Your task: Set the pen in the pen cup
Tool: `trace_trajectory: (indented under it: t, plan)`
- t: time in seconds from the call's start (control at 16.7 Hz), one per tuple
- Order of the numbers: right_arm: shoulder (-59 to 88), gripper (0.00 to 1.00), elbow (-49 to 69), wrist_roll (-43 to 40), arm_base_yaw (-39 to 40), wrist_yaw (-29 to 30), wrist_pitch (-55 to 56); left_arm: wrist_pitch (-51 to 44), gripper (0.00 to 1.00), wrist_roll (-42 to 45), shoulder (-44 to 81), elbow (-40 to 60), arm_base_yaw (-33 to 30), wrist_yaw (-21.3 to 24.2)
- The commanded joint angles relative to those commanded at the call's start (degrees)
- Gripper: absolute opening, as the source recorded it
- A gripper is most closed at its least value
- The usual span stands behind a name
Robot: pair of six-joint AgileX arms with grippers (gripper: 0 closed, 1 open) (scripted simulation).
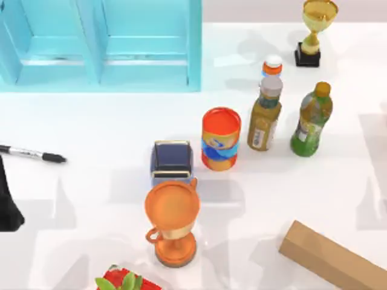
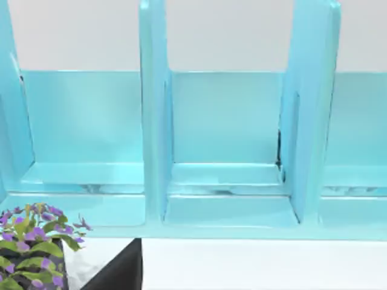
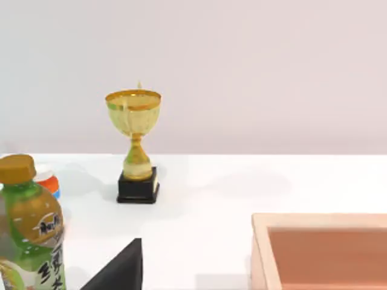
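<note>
The pen (image 1: pixel 29 153), a thin white-grey barrel with black ends, lies flat on the white table at the far left edge in the top view. The pen cup (image 1: pixel 172 158), dark navy with a pale tan rim, stands upright near the table's middle, well to the right of the pen. My left arm (image 1: pixel 7 208) is a dark shape at the left edge, just in front of the pen and apart from it. A dark corner of the left gripper (image 2: pixel 118 273) shows in the left wrist view, and a dark corner of the right gripper (image 3: pixel 121 269) in the right wrist view.
An orange trophy cup (image 1: pixel 172 220) stands right in front of the pen cup and an orange-red can (image 1: pixel 221 139) to its right. Three bottles (image 1: pixel 266 118) (image 1: pixel 312 121), a gold trophy (image 1: pixel 315 30), a blue shelf (image 1: pixel 103 45), a wooden box (image 1: pixel 332 257) and a plant (image 2: pixel 33 244) stand around.
</note>
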Motion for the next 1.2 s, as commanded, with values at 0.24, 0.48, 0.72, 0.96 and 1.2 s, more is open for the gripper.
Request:
trace_trajectory:
  t: [0.24,0.48,0.72,0.96,1.2]
  plan:
    - [0.0,1.0,0.0,0.0,0.0,0.0,0.0,0.64,1.0,-1.79,1.88,0.25,0.49,0.56]
    - [0.0,1.0,0.0,0.0,0.0,0.0,0.0,4.98,1.0,-11.51,12.88,2.59,2.96,3.47]
    - [0.0,1.0,0.0,0.0,0.0,0.0,0.0,12.16,1.0,-26.94,32.51,6.79,6.38,7.99]
    - [0.0,1.0,0.0,0.0,0.0,0.0,0.0,19.61,1.0,-43.76,53.67,10.99,9.72,12.97]
    - [0.0,1.0,0.0,0.0,0.0,0.0,0.0,26.11,1.0,-57.97,70.82,14.69,12.22,17.71]
